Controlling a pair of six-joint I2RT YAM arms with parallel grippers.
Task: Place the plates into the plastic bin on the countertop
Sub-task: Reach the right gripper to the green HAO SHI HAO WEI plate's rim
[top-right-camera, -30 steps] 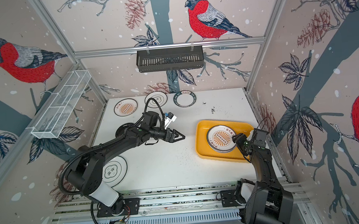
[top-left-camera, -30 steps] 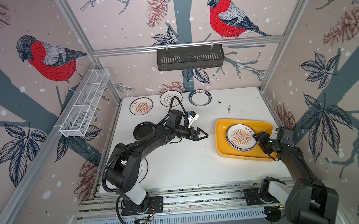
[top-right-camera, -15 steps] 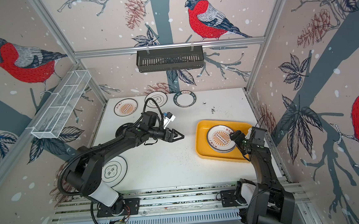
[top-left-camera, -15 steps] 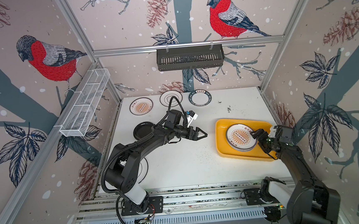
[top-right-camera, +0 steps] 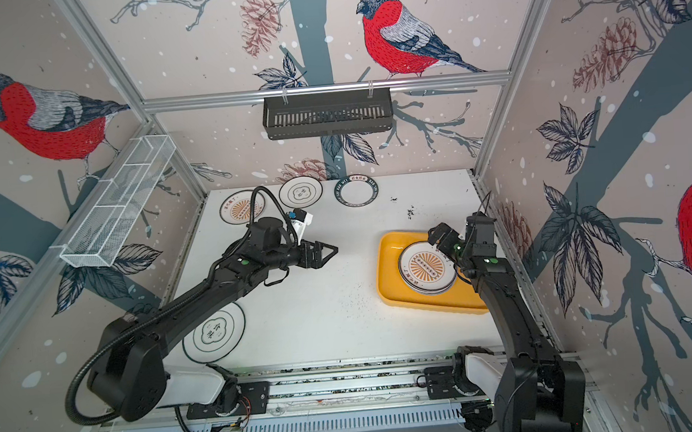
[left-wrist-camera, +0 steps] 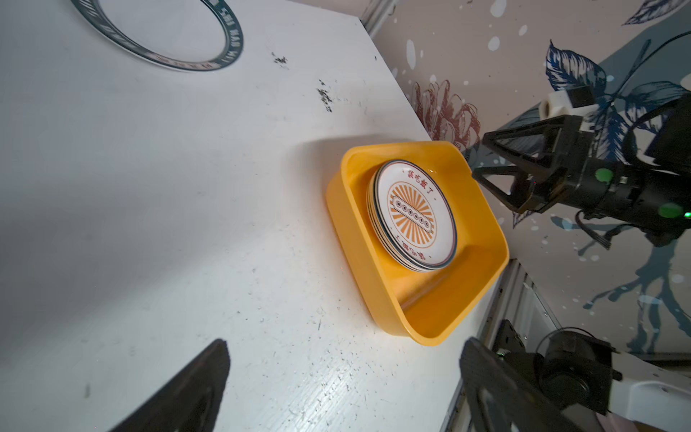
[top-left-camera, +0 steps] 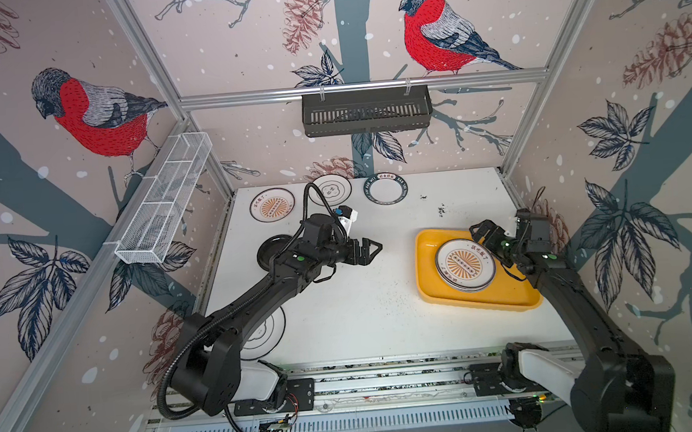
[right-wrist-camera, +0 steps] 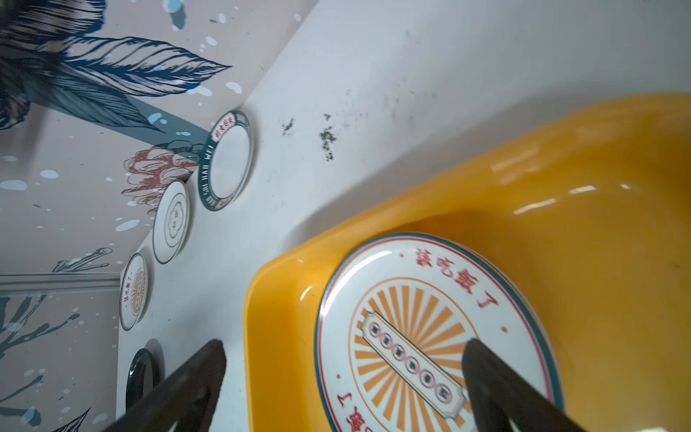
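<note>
Your right gripper (left-wrist-camera: 480, 159) now stands wide, empty; the sunburst plate (top-left-camera: 464, 263) below it lies released in the plastic bin (top-left-camera: 504, 297).

Left arm (top-left-camera: 274, 288) extended, jaws wide; right arm (top-left-camera: 566, 289) bent, jaws wide.

- The right gripper (top-left-camera: 483, 240) has spread its jaws wider above the sunburst plate (top-left-camera: 462, 265).
- It has shifted from the plate's right rim toward the far side of the plastic bin (top-left-camera: 508, 299).
</note>
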